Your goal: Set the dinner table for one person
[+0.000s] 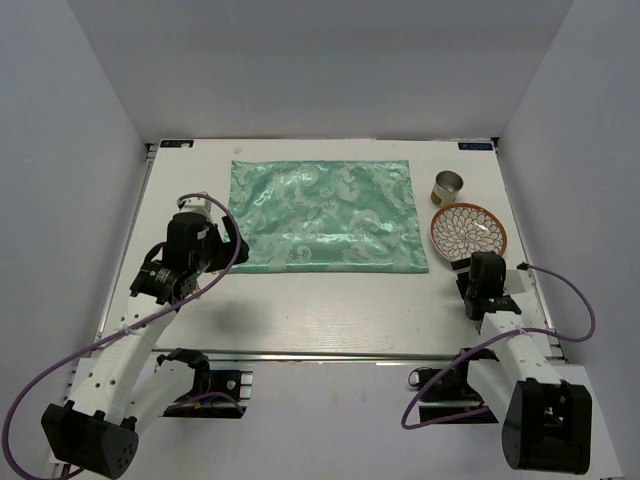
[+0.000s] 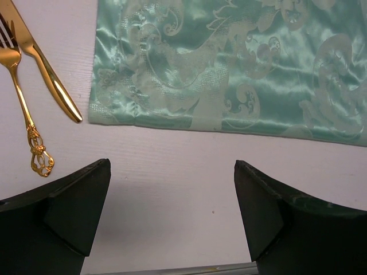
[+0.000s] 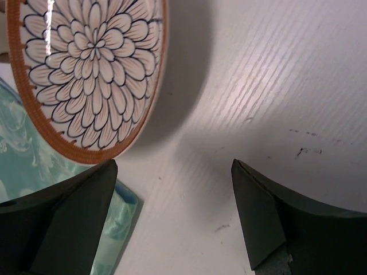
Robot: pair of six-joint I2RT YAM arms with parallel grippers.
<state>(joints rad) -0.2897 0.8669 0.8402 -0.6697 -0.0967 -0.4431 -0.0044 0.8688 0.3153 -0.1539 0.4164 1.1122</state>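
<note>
Top external view: the white worktop [image 1: 330,310] fills the floor of a white-walled box, with a metal rail [image 1: 320,354] along its near edge. The left claw [image 2: 172,166] hangs over the worktop's left part, near the near-left corner of a shiny mint-green patterned cloth [image 1: 325,215]. In the left wrist view its jaws stand wide, with only bare worktop between them. The right claw [image 3: 173,165] hovers over the right side, its jaws also spread wide and gripping nothing. It sits just short of the near rim of a flower-patterned plate [image 3: 86,74] that lies at the cloth's right edge. A metal cup [image 1: 447,186] stands behind the plate. A gold fork [image 2: 23,109] and knife [image 2: 46,71] lie close together left of the cloth. The worktop is matt white and finely ridged, with a few small dark specks near the right claw.
</note>
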